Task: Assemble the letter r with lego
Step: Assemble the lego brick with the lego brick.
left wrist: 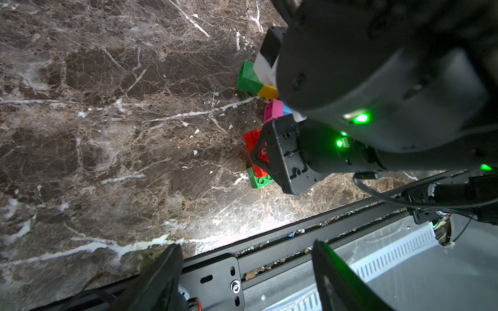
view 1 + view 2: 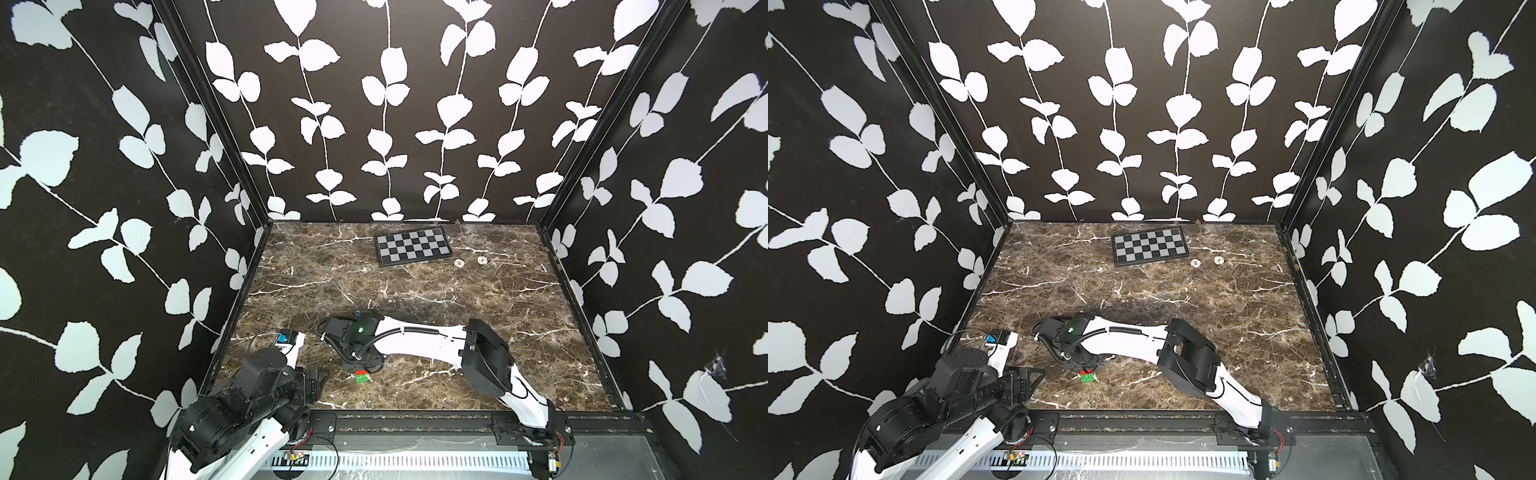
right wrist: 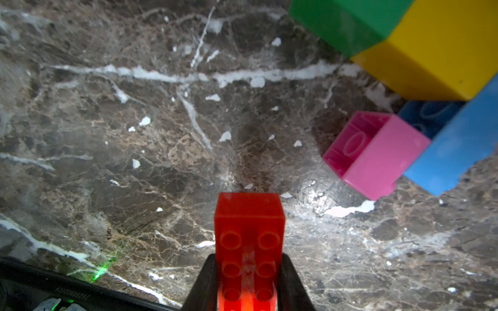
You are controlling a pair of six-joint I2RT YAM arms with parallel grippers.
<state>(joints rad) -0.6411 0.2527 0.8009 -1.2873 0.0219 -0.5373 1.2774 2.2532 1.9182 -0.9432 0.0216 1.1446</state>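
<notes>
Black fingers (image 3: pixel 204 285) clamp a long red studded plastic brick (image 3: pixel 249 231) over the brown marble surface (image 3: pixel 134 134), near joined plastic bricks: pink (image 3: pixel 382 159), blue (image 3: pixel 458 145), yellow (image 3: pixel 436 53), green (image 3: pixel 347 24).

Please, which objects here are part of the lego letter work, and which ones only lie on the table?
For the job: red brick in the right gripper; green brick beside it; pink brick, blue brick, yellow brick and second green brick, clustered.
Lying about: checkerboard; two small white rings.

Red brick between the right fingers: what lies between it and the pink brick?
Only bare marble tabletop lies between the red brick and the pink brick, as the right wrist view shows.
</notes>
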